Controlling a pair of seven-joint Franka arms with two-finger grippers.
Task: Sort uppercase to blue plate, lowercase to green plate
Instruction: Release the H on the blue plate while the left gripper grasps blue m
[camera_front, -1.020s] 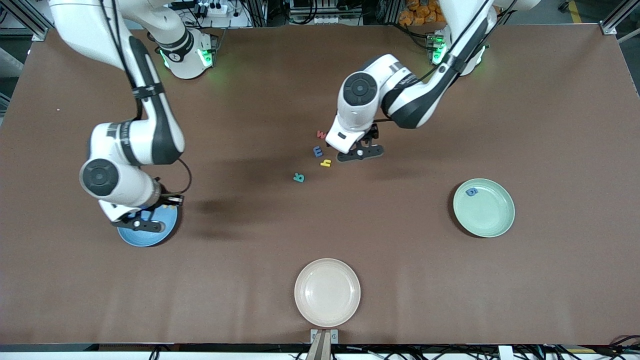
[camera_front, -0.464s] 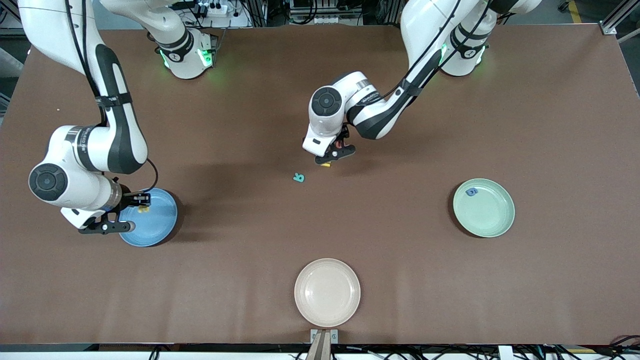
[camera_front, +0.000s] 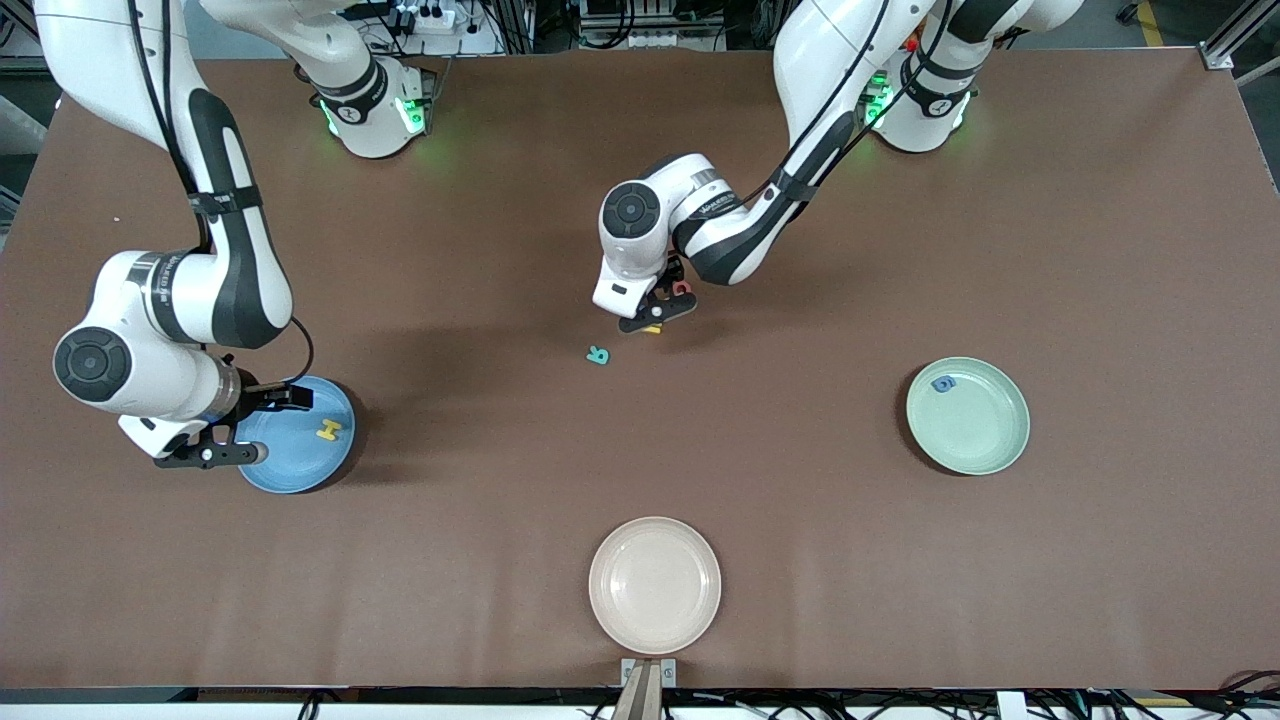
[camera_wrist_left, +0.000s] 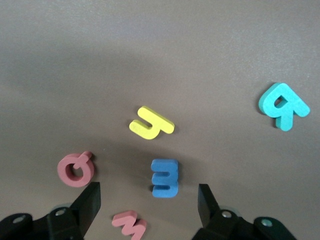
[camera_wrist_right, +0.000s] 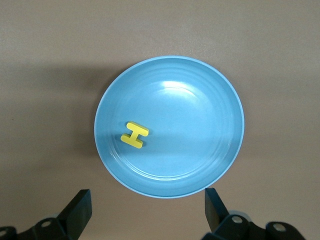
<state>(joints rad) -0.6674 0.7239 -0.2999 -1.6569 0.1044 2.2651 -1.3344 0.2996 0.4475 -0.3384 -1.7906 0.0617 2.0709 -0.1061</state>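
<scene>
The blue plate (camera_front: 300, 465) holds the yellow H (camera_front: 328, 430), also in the right wrist view (camera_wrist_right: 134, 135). My right gripper (camera_front: 207, 457) is open and empty over the table just off the blue plate's rim (camera_wrist_right: 170, 192). My left gripper (camera_front: 655, 312) is open low over the letter cluster. Between its fingers (camera_wrist_left: 87, 200) lie the blue m (camera_wrist_left: 165, 177) and the red w (camera_wrist_left: 129, 224). The red Q (camera_wrist_left: 76, 170), yellow h (camera_wrist_left: 151, 123) and teal R (camera_wrist_left: 283, 105) lie around them. The green plate (camera_front: 985, 440) holds the blue g (camera_front: 943, 383). The blue W is out of view.
A cream plate (camera_front: 655, 585) sits at the table edge nearest the front camera. The teal R (camera_front: 598, 354) lies apart from the cluster, nearer the front camera.
My right gripper has let go of the yellow H onto the blue plate and moved off its rim. My left gripper has moved over the letter cluster toward the right arm's end.
</scene>
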